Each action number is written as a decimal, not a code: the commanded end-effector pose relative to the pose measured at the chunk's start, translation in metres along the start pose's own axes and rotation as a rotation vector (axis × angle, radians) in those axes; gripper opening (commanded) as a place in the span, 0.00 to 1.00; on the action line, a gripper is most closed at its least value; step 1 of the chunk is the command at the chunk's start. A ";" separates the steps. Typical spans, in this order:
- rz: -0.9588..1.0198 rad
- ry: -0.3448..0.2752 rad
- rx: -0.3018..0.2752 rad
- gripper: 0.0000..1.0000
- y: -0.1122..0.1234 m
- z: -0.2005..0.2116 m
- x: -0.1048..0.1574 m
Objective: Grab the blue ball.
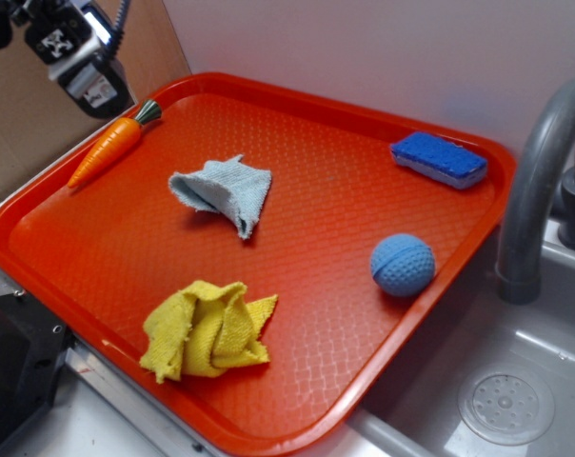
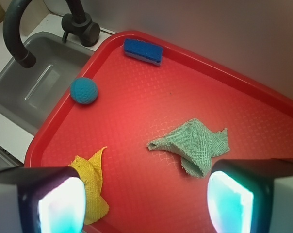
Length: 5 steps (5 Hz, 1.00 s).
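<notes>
1. The blue ball (image 1: 403, 265) (image 2: 84, 91) sat on the red tray (image 1: 345, 181) (image 2: 151, 97), close to the tray edge next to the sink (image 1: 516, 381) (image 2: 35, 92)
2. Nothing touched the ball, and its little dimples and a groove showed in the exterior view
3. The pincer (image 2: 145, 200) hung high over the far side of the tray, well apart from the ball
4. Its two fingers (image 2: 61, 204) were spread wide with nothing between them
5. In the exterior view only part of the robot (image 1: 78, 57) showed, above the tray's back left corner
6. A toy carrot (image 1: 111, 145) lay by that corner, along the tray's left edge
7. A pale blue-grey cloth (image 1: 223, 190) (image 2: 197, 145) lay crumpled near the middle of the tray
8. A yellow cloth (image 1: 207, 328) (image 2: 90, 187) lay bunched up near the tray's front edge
9. A blue sponge (image 1: 440, 159) (image 2: 142, 51) with a white base lay in the back corner nearest the grey tap (image 1: 535, 181) (image 2: 15, 34)
</notes>
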<state>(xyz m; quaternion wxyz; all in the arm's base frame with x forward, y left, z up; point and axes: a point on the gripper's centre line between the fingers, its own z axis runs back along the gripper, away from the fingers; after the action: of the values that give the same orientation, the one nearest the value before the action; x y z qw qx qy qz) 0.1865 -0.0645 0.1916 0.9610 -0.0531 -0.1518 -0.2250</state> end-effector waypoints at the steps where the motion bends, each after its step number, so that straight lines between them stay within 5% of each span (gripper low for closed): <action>1: -0.118 0.016 -0.052 1.00 -0.033 -0.033 0.016; 4: -0.243 -0.004 -0.098 1.00 -0.067 -0.123 0.039; 5: -0.310 -0.002 -0.165 1.00 -0.081 -0.139 0.049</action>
<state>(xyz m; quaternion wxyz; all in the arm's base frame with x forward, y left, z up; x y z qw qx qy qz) 0.2298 -0.1707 0.0642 0.9139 -0.1047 -0.1185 -0.3738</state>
